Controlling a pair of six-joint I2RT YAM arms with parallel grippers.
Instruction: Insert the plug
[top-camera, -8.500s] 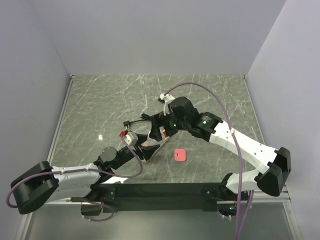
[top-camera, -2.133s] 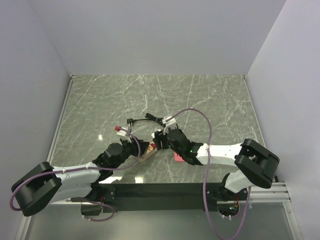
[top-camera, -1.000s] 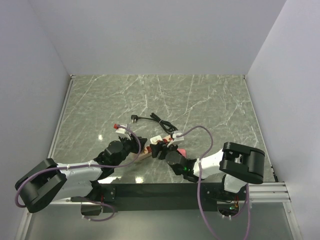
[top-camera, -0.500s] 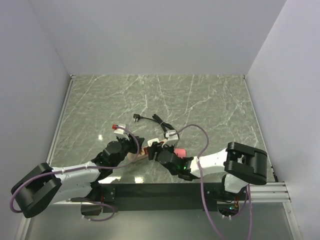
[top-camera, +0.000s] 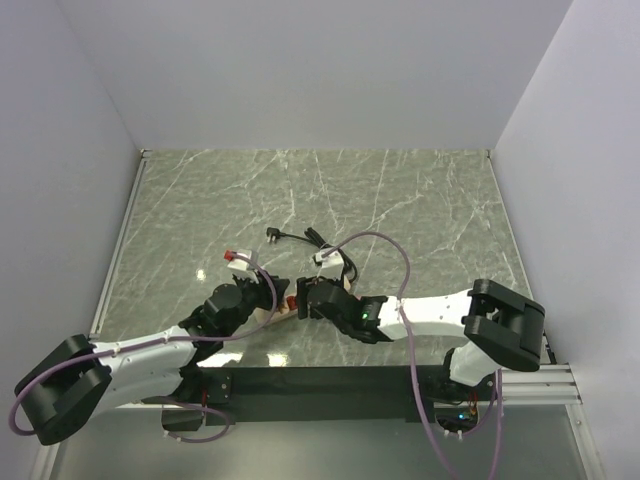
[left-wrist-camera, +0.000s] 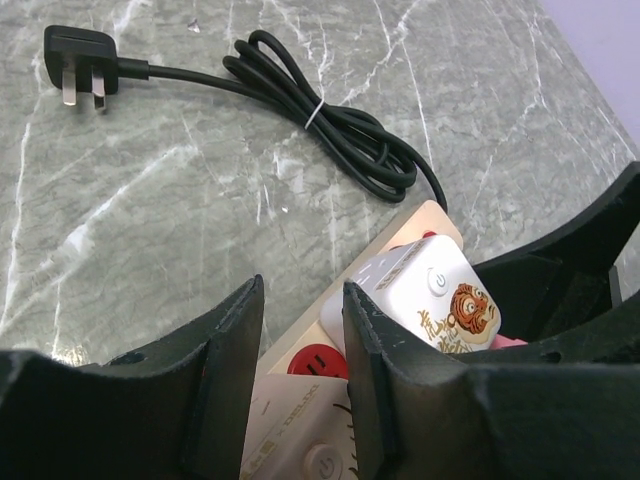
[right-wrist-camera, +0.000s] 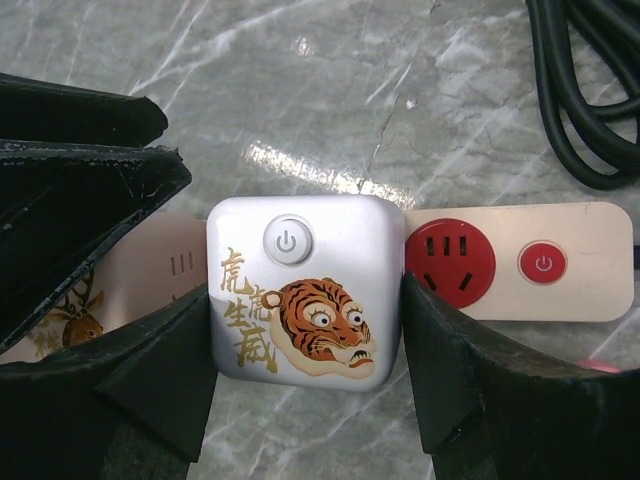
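Note:
The plug (right-wrist-camera: 305, 290) is a white cube with a tiger picture and a power button. My right gripper (right-wrist-camera: 305, 300) is shut on its two sides and holds it on top of the beige power strip (right-wrist-camera: 580, 265), just left of a free red socket (right-wrist-camera: 449, 263). Its pins are hidden, so I cannot tell how deep it sits. My left gripper (left-wrist-camera: 298, 330) is part open over the strip's (left-wrist-camera: 300, 420) near end, right beside the plug (left-wrist-camera: 430, 300). From above, both grippers meet at the strip (top-camera: 283, 308) near the table's front.
The strip's black cable (top-camera: 310, 240) lies coiled behind the grippers and ends in a three-pin plug (left-wrist-camera: 80, 55) lying flat on the marble. A bit of a pink object (right-wrist-camera: 600, 365) shows beside the strip under the right arm.
Over the last second my right wrist has shifted slightly left along the strip with the tiger plug, and its elbow has swung right. The left gripper has stayed over the strip.

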